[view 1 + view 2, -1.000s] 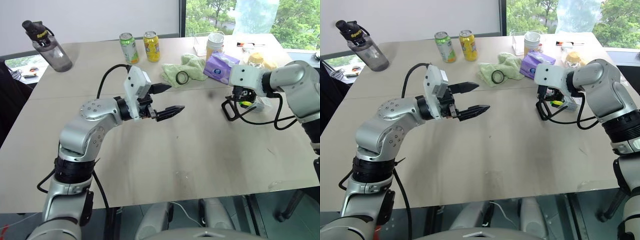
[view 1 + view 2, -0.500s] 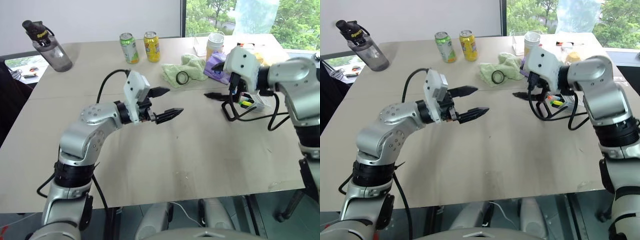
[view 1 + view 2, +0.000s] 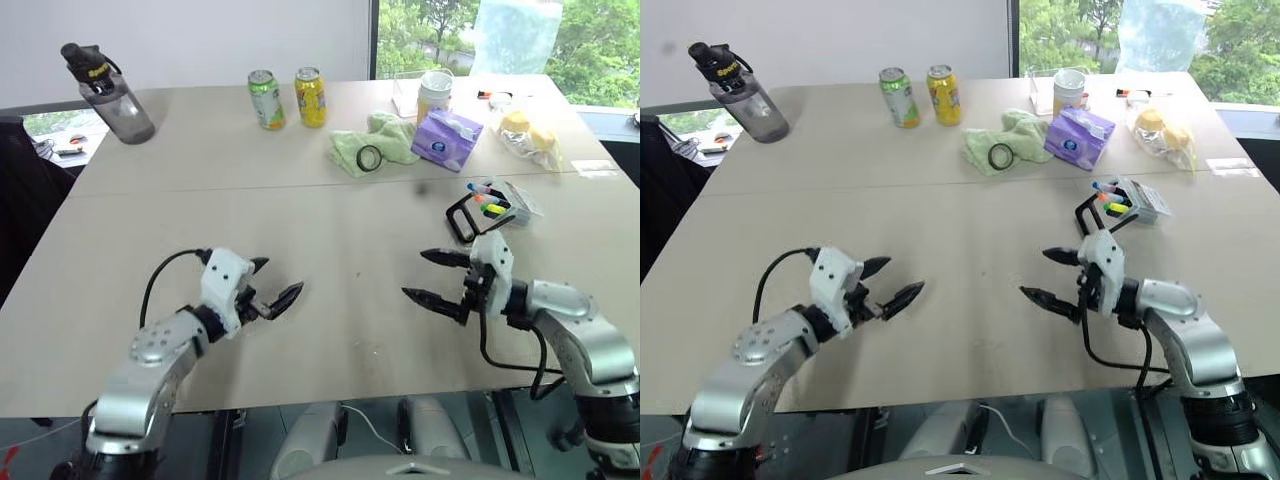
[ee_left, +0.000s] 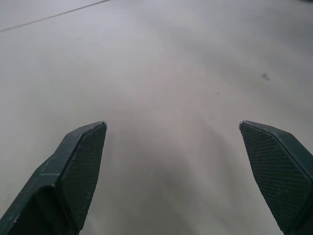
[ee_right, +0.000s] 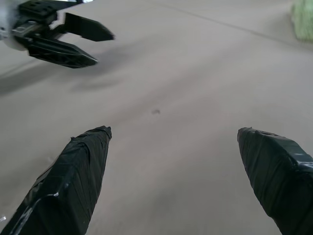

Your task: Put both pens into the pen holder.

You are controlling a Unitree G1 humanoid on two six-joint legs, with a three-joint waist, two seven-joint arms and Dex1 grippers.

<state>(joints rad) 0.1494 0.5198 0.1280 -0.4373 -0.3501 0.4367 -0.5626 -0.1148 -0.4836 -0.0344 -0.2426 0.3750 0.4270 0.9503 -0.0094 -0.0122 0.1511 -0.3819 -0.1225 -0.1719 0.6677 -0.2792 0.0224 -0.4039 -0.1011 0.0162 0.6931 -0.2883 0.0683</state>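
The pen holder [image 3: 492,202] lies on the table at the right, with its black wire rim [image 3: 459,216] facing me. Several coloured marker ends show at its mouth, a light blue one [image 3: 472,187] among them. I cannot tell the two pens apart from the other markers. My right gripper [image 3: 415,274] hovers low over the table, well in front of the holder, open and empty. My left gripper [image 3: 280,277] is open and empty near the front left. It also shows across bare table as the left gripper [image 5: 88,46] in the right wrist view.
Along the far side stand a water bottle [image 3: 108,92], two cans [image 3: 265,98] [image 3: 310,96], a green cloth [image 3: 385,140] with a tape roll, a purple tissue pack [image 3: 447,132], a cup [image 3: 433,92] and a bag of yellow items [image 3: 530,135]. Both grippers are close to the table's front edge [image 3: 330,400].
Both arms have dropped and drawn back toward the near edge. The right gripper left the pen holder and rolled over. Both stay open.
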